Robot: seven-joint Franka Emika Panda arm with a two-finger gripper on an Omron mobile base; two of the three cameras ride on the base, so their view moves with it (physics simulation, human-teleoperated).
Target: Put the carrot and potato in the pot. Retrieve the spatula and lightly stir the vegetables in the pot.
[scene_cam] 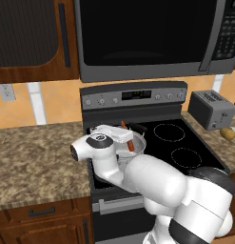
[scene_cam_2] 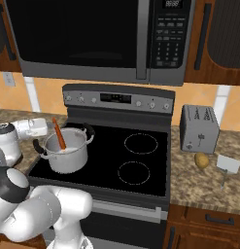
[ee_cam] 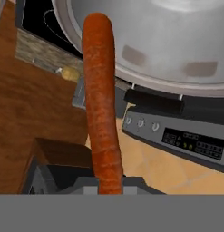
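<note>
Carrot stands tilted over the pot at the stove's front-left corner, its lower end inside the rim, jaws pinching it.

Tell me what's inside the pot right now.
The carrot slants into the pot, its upper end poking above the rim. Bare steel shows around it; the pot's near wall hides the bottom there.

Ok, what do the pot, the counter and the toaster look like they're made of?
The pot looks like polished steel: silver, with bright reflections on its wall; the handles are matte black, possibly plastic. The counter looks like speckled brown granite or a stone-look laminate, from its mottled grain. The toaster looks like brushed grey metal, duller than the pot, though painted plastic cannot be ruled out.
</note>
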